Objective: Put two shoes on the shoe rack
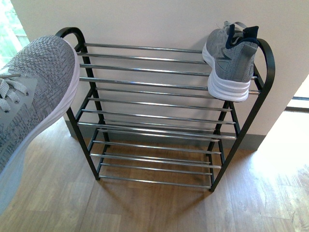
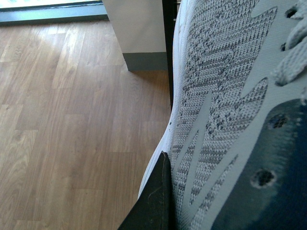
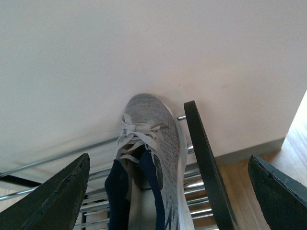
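While the left end effector is clenched on the held sneaker, toe angled toward the shoe rack, the free top bars lie ahead and to its right. The right end effector hangs released back from the placed sneaker, heel outward at the far end.

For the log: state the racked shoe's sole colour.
White sole, clearest in the front view.

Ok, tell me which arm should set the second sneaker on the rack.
Left. The left gripper grips the second sneaker near the shoe rack's bare left end. The right gripper hangs open back from the placed sneaker on the top shelf.
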Action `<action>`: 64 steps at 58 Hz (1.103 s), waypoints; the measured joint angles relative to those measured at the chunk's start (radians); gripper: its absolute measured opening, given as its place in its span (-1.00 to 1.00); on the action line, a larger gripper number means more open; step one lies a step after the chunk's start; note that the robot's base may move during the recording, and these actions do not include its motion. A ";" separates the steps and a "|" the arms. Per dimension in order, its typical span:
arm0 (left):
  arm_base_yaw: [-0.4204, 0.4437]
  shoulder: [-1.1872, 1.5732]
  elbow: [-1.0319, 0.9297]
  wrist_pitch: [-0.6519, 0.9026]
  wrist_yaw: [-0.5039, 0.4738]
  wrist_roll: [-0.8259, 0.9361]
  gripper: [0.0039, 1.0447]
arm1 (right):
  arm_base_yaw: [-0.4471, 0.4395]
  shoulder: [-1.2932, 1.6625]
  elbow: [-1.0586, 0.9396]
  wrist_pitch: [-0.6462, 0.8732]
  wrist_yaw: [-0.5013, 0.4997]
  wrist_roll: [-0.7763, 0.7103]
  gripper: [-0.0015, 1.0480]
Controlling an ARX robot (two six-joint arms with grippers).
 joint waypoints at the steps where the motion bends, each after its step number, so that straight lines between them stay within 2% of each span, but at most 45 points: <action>1: 0.000 0.000 0.000 0.000 0.000 0.000 -0.97 | -0.008 -0.024 -0.026 0.021 -0.016 -0.011 0.82; 12: 0.000 0.000 0.000 0.000 0.000 0.000 -0.97 | -0.092 -0.215 -0.242 0.214 -0.138 -0.088 0.82; 19: 0.000 0.000 0.000 0.000 0.000 0.000 -0.97 | -0.187 -0.319 -0.412 0.390 -0.202 -0.166 0.82; 24: 0.000 0.000 0.000 0.000 0.000 0.000 -0.97 | -0.259 -0.354 -0.522 0.510 -0.218 -0.234 0.82; 27: 0.000 0.000 0.000 0.000 0.000 0.000 -0.97 | -0.275 -0.357 -0.543 0.528 -0.221 -0.259 0.82; 30: 0.000 0.000 0.000 0.000 0.000 0.000 -0.97 | -0.284 -0.384 -0.559 0.479 -0.366 -0.340 0.62; 33: 0.000 0.000 0.000 0.000 0.000 0.000 -0.97 | -0.274 -0.411 -0.592 0.479 -0.415 -0.377 0.49; 38: 0.000 0.000 0.000 0.000 0.000 0.000 -0.97 | -0.234 -0.479 -0.676 0.489 -0.415 -0.423 0.19; 48: 0.000 0.000 0.000 0.000 -0.002 0.000 -0.97 | -0.166 -0.608 -0.828 0.503 -0.338 -0.449 -0.51; 56: 0.000 0.000 0.000 0.000 0.000 0.000 -0.97 | -0.129 -0.681 -0.890 0.500 -0.306 -0.455 -0.97; 64: 0.000 0.000 0.000 0.000 0.000 0.000 -0.97 | -0.101 -0.752 -0.940 0.479 -0.278 -0.460 -0.97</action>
